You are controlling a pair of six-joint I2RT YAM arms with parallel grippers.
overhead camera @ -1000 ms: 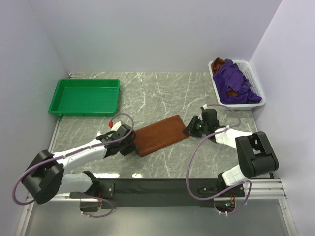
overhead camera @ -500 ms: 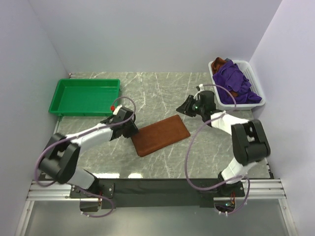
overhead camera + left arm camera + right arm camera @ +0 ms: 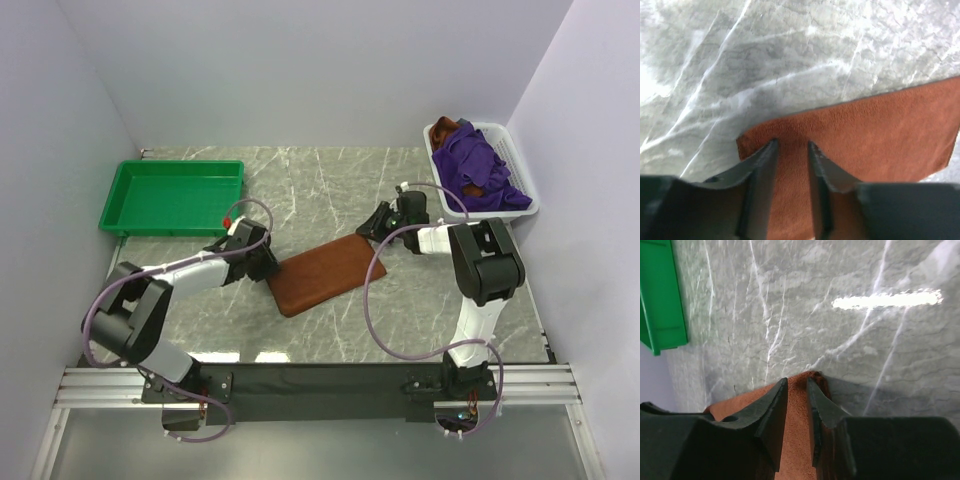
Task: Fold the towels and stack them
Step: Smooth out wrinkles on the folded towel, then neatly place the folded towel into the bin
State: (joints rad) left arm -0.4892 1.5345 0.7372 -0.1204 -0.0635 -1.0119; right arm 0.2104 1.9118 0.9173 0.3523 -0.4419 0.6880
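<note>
Both your arms have swung inward onto the rust-brown towel (image 3: 325, 278), a flat plush rectangle lying mid-table on the veined grey marble table (image 3: 330, 190). Your right gripper (image 3: 372, 226) is slightly open at its raised far-right corner. Your left gripper (image 3: 265, 262) straddles the left corner with narrow jaws; whether it grips is unclear.

Fingers (image 3: 759, 175) stand parted at the rust-brown towel's edge.

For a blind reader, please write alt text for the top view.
The left pincer and right pincer are slightly open at opposite ends of a brown towel on a marble table. A green tray far left, basket of towels far right.
</note>
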